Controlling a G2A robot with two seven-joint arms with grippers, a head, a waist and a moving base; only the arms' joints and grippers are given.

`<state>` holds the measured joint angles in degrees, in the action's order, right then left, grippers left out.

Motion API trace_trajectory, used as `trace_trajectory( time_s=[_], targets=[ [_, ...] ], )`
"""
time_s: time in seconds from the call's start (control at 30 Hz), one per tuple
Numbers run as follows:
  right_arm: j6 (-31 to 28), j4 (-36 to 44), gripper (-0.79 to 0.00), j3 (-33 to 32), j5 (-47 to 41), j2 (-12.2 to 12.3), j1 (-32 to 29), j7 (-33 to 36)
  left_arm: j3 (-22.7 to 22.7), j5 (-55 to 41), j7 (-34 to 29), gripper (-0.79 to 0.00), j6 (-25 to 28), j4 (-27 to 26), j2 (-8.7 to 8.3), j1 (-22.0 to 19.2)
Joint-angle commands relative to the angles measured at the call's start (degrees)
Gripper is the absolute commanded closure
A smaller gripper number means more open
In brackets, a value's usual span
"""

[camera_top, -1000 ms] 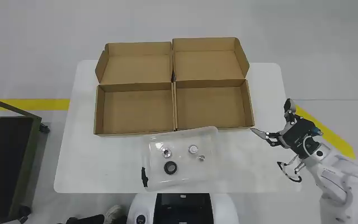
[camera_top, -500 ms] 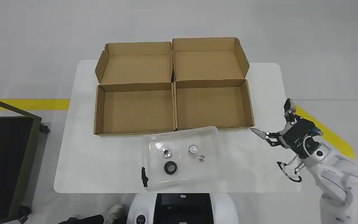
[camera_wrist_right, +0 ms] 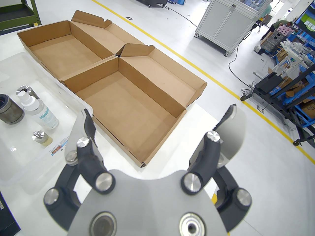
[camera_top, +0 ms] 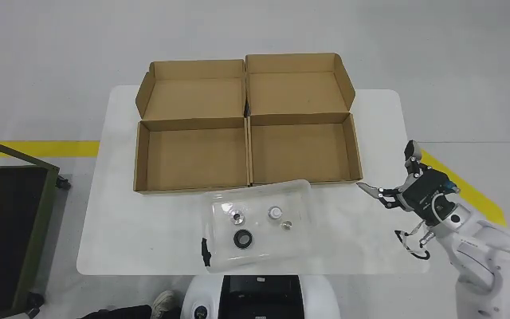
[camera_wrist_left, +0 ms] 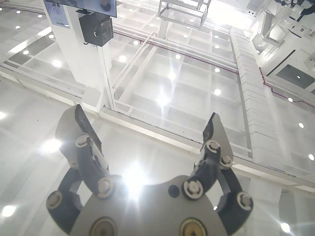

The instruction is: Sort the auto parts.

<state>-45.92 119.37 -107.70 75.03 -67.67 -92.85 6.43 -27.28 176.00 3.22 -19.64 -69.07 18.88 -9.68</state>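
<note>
A clear plastic tray (camera_top: 296,196) sits at the table's near edge. It holds a dark ring bearing (camera_top: 243,238), a silver cylinder (camera_top: 237,214), a small white bottle (camera_top: 275,213) and a small silver-capped part (camera_top: 287,225). Behind it stand two cardboard boxes side by side, lids folded back: the left box (camera_top: 191,158) and the right box (camera_top: 303,153). My right gripper (camera_top: 384,165) hovers open and empty over the table's right edge, beyond the right box (camera_wrist_right: 128,101). Its wrist view shows the bearing (camera_wrist_right: 8,109) and bottle (camera_wrist_right: 40,110). My left gripper (camera_wrist_left: 145,112) is open, pointing at the ceiling.
The white table (camera_top: 119,223) has bare surface left and right of the tray. A dark green cart (camera_top: 24,223) stands on the floor to the left, and a yellow floor line (camera_top: 48,148) runs past both sides.
</note>
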Motion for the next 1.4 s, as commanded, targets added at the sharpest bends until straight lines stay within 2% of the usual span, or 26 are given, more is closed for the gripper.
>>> trace_trajectory(
  time_s=[0.0, 0.4, 0.6, 1.03, 1.37],
  targets=[
    [0.39, 0.01, -0.785, 0.24, 0.04, 0.00, 0.07, 0.01, 0.00, 0.00, 0.00, -0.785, 0.00, 0.00, 0.00, 0.00],
    [-0.48, 0.69, -0.785, 7.62, 0.11, 0.42, 0.24, 1.42, 0.00, 0.00, 0.00, -0.785, 0.00, 0.00, 0.00, 0.00],
    [-3.19, 1.56, -0.785, 12.44, -0.63, 0.67, 0.56, 2.57, 0.00, 0.00, 0.00, -0.785, 0.00, 0.00, 0.00, 0.00],
    [-6.74, -2.90, -0.785, 23.68, -1.91, 0.97, 5.69, 6.03, 0.00, 0.00, 0.00, -0.785, 0.00, 0.00, 0.00, 0.00],
    [-9.04, -5.64, -0.785, 31.26, 1.31, 1.17, 9.26, 8.60, 0.00, 0.00, 0.00, -0.785, 0.00, 0.00, 0.00, 0.00]
  ],
)
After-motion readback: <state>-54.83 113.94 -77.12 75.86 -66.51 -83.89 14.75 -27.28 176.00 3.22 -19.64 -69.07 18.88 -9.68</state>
